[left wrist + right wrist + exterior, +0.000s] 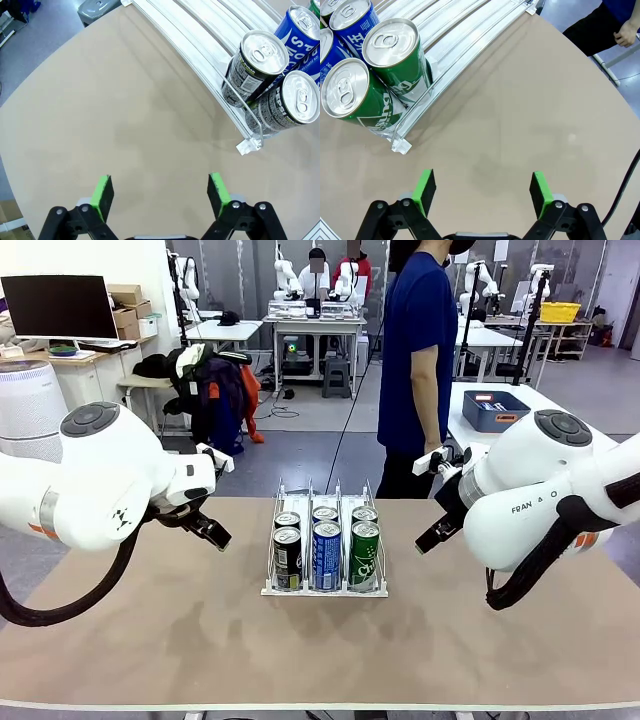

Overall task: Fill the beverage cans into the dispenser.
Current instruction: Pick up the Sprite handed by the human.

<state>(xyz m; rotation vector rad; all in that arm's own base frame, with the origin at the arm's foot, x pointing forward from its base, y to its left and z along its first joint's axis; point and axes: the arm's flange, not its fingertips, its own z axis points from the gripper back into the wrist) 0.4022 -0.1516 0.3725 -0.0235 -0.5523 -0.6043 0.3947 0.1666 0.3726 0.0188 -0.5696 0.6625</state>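
Six cans (327, 555) stand two per lane at rack (323, 591) front, dividers keeping rows straight. Left end effector (212, 531), right end effector (437, 533) flank rack, spread wide, holding nothing; filling likely done.

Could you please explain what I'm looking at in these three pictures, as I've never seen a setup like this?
Two white robot arms stand at a tan table; a person stands across it. The wide picture comes from a fixed camera between the arms; the other two from cameras on each wrist, looking along that arm's claw. The left claw and right claw are both open and hold nothing. In the middle sits a white wire dispenser holding six cans: two black, two blue, two green, one colour per lane.
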